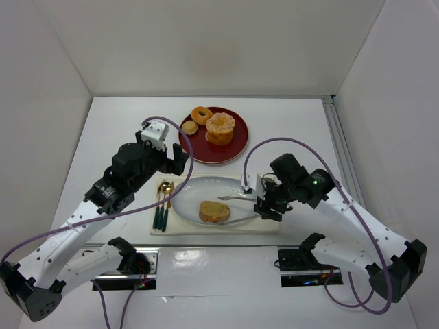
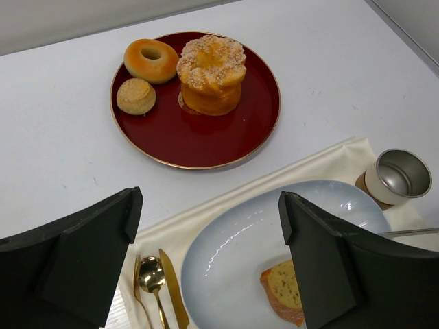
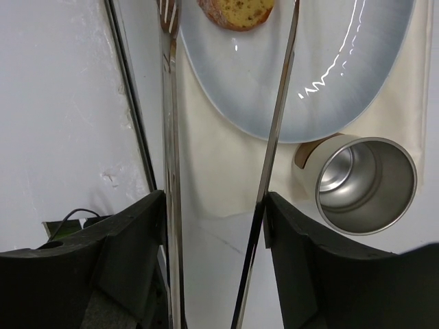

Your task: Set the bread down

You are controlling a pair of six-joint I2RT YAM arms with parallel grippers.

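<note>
The bread (image 1: 215, 211) lies flat on the pale blue oval plate (image 1: 206, 186), near its front edge, with nothing touching it. The left wrist view has the slice (image 2: 285, 291) partly hidden behind a finger, and in the right wrist view the slice (image 3: 236, 10) sits between the tong blades. My right gripper (image 1: 264, 205) holds a pair of steel tongs (image 3: 278, 123), one blade against each finger (image 3: 130, 240), with the blades spread apart. My left gripper (image 1: 180, 159) hovers open and empty over the plate's far left side.
A red plate (image 1: 206, 149) behind carries a ring donut (image 1: 201, 114), a tall glazed pastry (image 1: 220, 128) and a small biscuit (image 1: 190, 127). A steel cup (image 3: 363, 185) stands right of the blue plate. Gold cutlery (image 1: 163, 199) lies on the cream cloth (image 2: 322, 164).
</note>
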